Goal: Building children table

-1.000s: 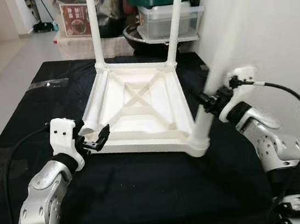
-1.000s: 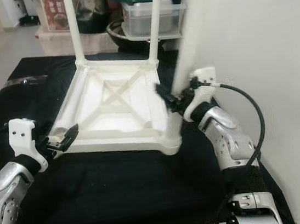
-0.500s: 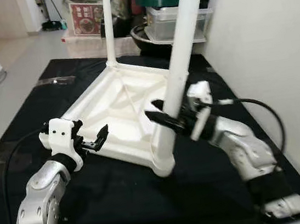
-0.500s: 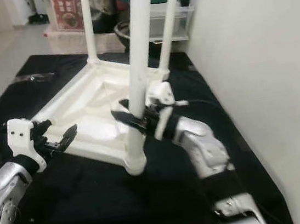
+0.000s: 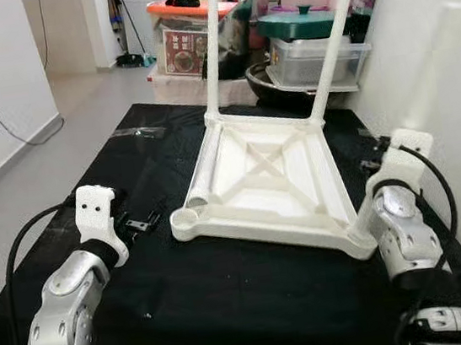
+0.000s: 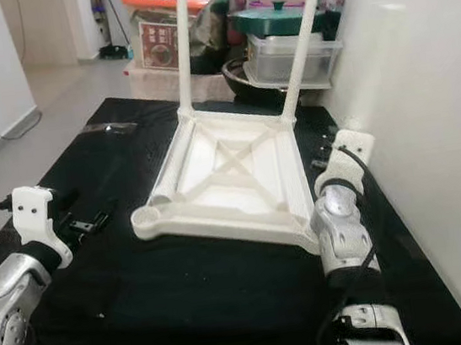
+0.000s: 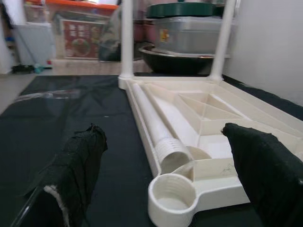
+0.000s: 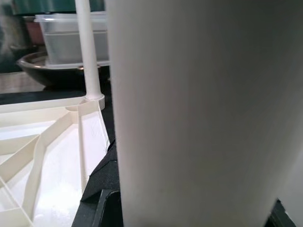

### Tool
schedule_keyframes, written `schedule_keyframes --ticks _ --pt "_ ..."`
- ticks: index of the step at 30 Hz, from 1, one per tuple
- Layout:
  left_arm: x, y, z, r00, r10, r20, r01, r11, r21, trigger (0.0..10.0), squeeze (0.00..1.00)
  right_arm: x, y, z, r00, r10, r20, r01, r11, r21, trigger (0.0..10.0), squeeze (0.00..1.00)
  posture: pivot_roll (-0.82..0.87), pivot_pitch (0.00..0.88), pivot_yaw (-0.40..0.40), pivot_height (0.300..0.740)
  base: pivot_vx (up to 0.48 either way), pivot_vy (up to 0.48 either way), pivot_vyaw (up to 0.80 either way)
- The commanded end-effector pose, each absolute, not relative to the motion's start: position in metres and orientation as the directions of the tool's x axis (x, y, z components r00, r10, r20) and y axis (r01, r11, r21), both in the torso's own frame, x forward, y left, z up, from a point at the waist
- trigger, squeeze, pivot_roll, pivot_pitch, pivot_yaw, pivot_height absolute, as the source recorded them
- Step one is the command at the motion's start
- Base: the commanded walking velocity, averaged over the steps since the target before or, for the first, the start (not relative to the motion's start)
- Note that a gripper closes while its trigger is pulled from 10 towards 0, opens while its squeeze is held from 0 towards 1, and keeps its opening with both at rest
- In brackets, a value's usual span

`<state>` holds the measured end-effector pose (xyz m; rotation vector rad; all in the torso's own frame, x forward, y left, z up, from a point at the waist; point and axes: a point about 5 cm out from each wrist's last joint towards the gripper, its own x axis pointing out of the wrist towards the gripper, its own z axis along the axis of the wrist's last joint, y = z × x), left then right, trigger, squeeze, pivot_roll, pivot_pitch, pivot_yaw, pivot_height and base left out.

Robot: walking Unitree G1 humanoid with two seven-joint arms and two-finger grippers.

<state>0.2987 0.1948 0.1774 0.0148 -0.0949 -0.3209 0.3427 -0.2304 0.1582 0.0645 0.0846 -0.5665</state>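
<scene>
The white children's table (image 5: 265, 176) lies upside down on the black cloth (image 5: 230, 300). Two legs (image 5: 212, 47) stand upright in its far corners. A third leg (image 5: 424, 96) rises from the near right corner, pale against the wall. My right gripper (image 8: 189, 208) is shut on this leg, a black finger (image 8: 102, 203) on either side of it. A loose leg (image 7: 156, 123) lies inside the tabletop along its left edge. Just beyond its end sits an empty socket (image 7: 171, 201) in the near left corner. My left gripper (image 5: 140, 225) is open, a short way left of that socket.
A white wall (image 5: 451, 41) runs close along the right side. Behind the table stand a clear bin (image 5: 317, 55), a teal lidded pot (image 5: 304, 20), a dark bowl (image 5: 264, 74) and a red printed box (image 5: 185, 49). Bare floor (image 5: 35, 173) lies to the left.
The head camera has shifted. The right gripper has swung the leg and the tabletop back toward the wall on the right. My left gripper now stands apart from the table's near left corner.
</scene>
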Motion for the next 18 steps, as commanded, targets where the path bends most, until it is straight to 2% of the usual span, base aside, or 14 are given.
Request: schedule_keyframes --ticks 1,3,4,7,8,9,10,11,12,13,14,15,16,18 --pt "0.3 0.191 0.175 0.94 -0.332 0.077 0.33 0.943 0.033 10.0 0.0 0.328 -0.227 0.106 0.796 -0.51 -0.327 0.528 0.848 -0.037 10.0 0.0 0.07 0.0 -0.105 0.74 0.0 0.0 0.0" --pt "0.301 0.19 0.175 0.939 -0.335 0.076 0.333 0.942 0.033 10.0 0.0 0.334 -0.216 0.112 0.843 -0.449 -0.298 0.49 0.868 0.077 10.0 0.0 0.07 0.0 -0.105 0.74 0.0 0.0 0.0" --pt "0.301 0.19 0.176 0.939 -0.334 0.077 0.333 0.942 0.033 10.0 0.0 0.337 -0.216 0.119 0.855 -0.445 -0.266 0.487 0.865 0.117 10.0 1.0 0.07 0.0 -0.106 0.74 0.0 0.0 0.0" --pt "0.302 0.192 0.177 0.94 -0.332 0.081 0.33 0.943 0.035 10.0 0.0 0.348 -0.22 0.138 0.89 -0.414 -0.19 0.444 0.881 0.165 10.0 1.0 0.07 0.0 -0.106 0.74 0.0 0.0 0.0" --pt "0.301 0.192 0.177 0.94 -0.331 0.082 0.329 0.944 0.036 10.0 0.0 0.354 -0.219 0.146 0.917 -0.365 -0.16 0.393 0.895 0.213 10.0 0.62 0.07 0.0 -0.106 0.74 0.0 0.0 0.0" --pt "0.301 0.193 0.178 0.94 -0.33 0.082 0.328 0.944 0.037 10.0 0.0 0.358 -0.216 0.153 0.943 -0.303 -0.136 0.33 0.905 0.268 10.0 0.62 0.07 0.0 -0.106 0.74 0.0 0.0 0.0" --pt "0.301 0.193 0.178 0.94 -0.33 0.082 0.328 0.944 0.037 10.0 0.0 0.358 -0.216 0.153 0.943 -0.303 -0.136 0.33 0.905 0.268 10.0 0.62 0.07 0.0 -0.106 0.74 0.0 0.0 0.0" --pt "0.301 0.193 0.177 0.941 -0.329 0.082 0.327 0.944 0.037 10.0 0.0 0.363 -0.212 0.166 0.976 -0.204 -0.073 0.217 0.92 0.326 10.0 0.0 0.07 0.0 -0.11 0.74 0.0 0.0 0.0" --pt "0.301 0.193 0.177 0.941 -0.329 0.083 0.327 0.944 0.037 10.0 0.0 0.366 -0.206 0.178 0.997 -0.074 -0.008 0.072 0.924 0.377 10.0 0.0 0.07 0.0 -0.11 0.74 0.0 0.0 0.0" --pt "0.301 0.193 0.177 0.941 -0.329 0.083 0.327 0.944 0.037 10.0 0.0 0.366 -0.206 0.178 0.997 -0.074 -0.008 0.072 0.924 0.377 10.0 0.0 0.07 0.0 -0.11 0.74 0.0 0.0 0.0" --pt "0.301 0.192 0.177 0.941 -0.329 0.083 0.327 0.944 0.036 10.0 0.0 0.366 -0.202 0.186 0.999 0.009 0.038 -0.024 0.917 0.399 10.0 0.0 0.07 0.0 -0.11 0.74 0.0 0.0 0.0" --pt "0.301 0.192 0.176 0.94 -0.33 0.083 0.328 0.944 0.036 10.0 0.0 0.364 -0.193 0.196 0.984 0.148 0.102 -0.177 0.894 0.412 10.0 0.0 0.07 0.0 -0.112 0.74 0.0 0.0 0.0" --pt "0.301 0.192 0.176 0.94 -0.33 0.083 0.328 0.944 0.036 10.0 0.0 0.364 -0.193 0.196 0.984 0.148 0.102 -0.177 0.894 0.412 10.0 0.0 0.07 0.0 -0.112 0.74 0.0 0.0 0.0" --pt "0.302 0.191 0.176 0.939 -0.332 0.085 0.33 0.943 0.035 10.0 0.0 0.354 -0.171 0.207 0.903 0.386 0.187 -0.428 0.831 0.354 10.0 0.0 0.07 0.0 -0.113 0.74 0.0 0.0 0.0"
